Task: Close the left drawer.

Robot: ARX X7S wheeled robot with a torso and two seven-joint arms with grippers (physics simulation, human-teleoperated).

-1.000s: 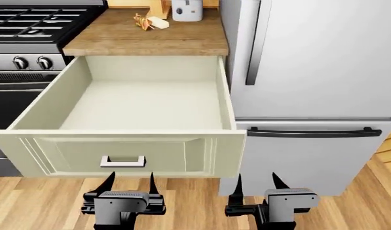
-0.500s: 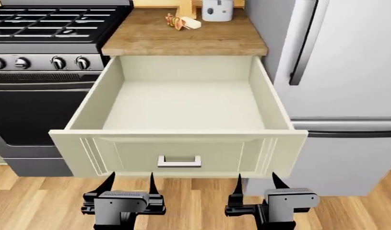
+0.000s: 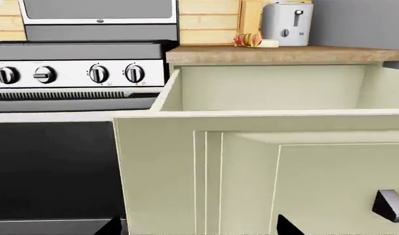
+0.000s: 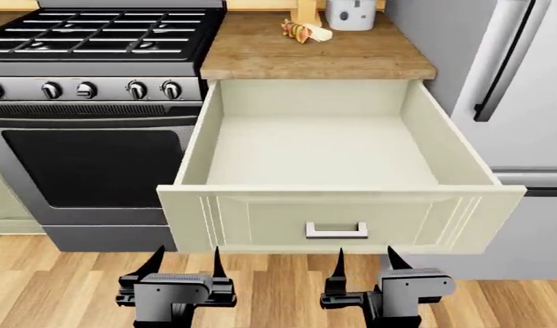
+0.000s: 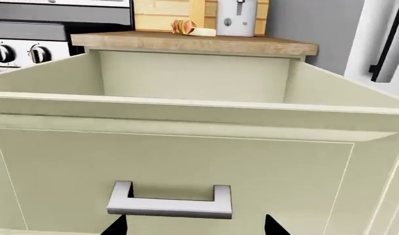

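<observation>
The left drawer (image 4: 337,215) is pulled far out under the wooden counter, its cream inside bare. Its flat front panel carries a short silver bar handle (image 4: 337,231). My left gripper (image 4: 185,263) is open just in front of the panel's left part, below its lower edge. My right gripper (image 4: 368,263) is open just below and slightly right of the handle. In the left wrist view the left gripper (image 3: 199,227) faces the panel's left end (image 3: 251,171). In the right wrist view the handle (image 5: 170,205) sits right above the open right gripper (image 5: 194,227). Nothing is held.
A black and steel stove (image 4: 96,41) with knobs and an oven door (image 4: 91,164) stands left of the drawer. The grey fridge (image 4: 524,82) with a long dark handle is on the right. The counter (image 4: 315,58) holds a white appliance (image 4: 351,14). Wooden floor (image 4: 278,280) lies below.
In the head view the drawer, stove and fridge have slid to the right, so the view has moved left. Both grippers keep the same open pose in the picture. The drawer stays pulled out.
</observation>
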